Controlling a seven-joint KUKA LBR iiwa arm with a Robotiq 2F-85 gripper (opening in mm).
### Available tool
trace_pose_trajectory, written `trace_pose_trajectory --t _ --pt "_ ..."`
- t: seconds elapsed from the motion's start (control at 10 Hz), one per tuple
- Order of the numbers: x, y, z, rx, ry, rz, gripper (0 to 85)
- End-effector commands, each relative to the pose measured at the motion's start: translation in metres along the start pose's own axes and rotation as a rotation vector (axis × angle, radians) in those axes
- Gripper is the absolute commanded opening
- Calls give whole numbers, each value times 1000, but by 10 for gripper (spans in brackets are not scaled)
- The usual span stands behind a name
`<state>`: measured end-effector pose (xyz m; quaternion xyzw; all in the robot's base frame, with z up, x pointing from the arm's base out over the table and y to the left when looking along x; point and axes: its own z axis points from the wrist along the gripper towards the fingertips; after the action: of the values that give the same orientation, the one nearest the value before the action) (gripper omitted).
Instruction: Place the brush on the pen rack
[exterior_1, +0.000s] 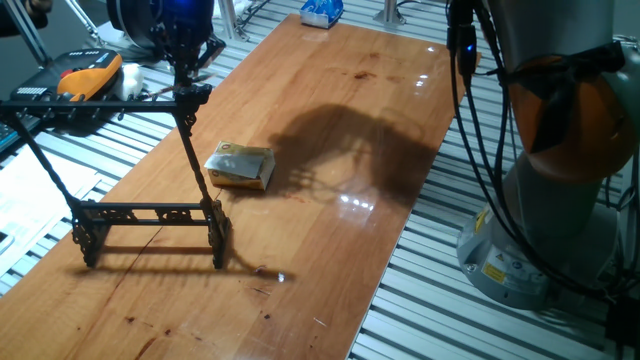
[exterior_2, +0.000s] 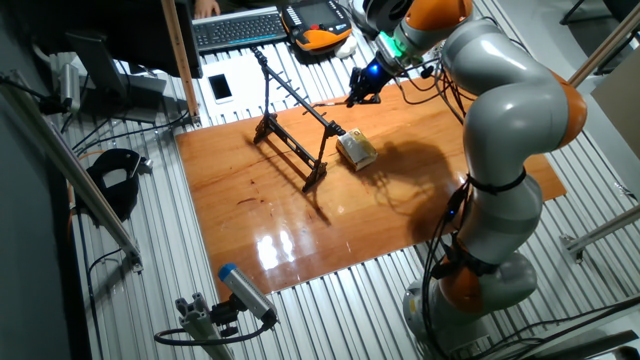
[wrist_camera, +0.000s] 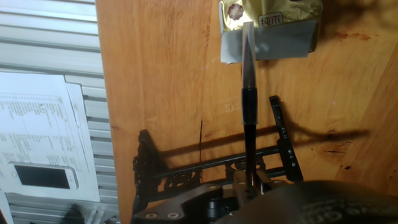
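Black pen rack (exterior_1: 150, 215) stands below gripper (exterior_1: 187, 55).

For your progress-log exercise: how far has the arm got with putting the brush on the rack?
Done: the brush is picked up; in the hand view it runs out from the claw. In hand: the claw hovers above the rack, at its top bar. Left: the brush has yet to be laid on the rack and let go. The yellowish block lies beside the rack, not involved.
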<state>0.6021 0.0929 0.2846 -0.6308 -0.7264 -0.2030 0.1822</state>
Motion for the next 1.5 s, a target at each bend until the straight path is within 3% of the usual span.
trace_pose_trajectory --t 0.0,1.4 --pt "-2 1 -1 0 3 0 0" --pt "1 2 2 -5 -37 -18 0"
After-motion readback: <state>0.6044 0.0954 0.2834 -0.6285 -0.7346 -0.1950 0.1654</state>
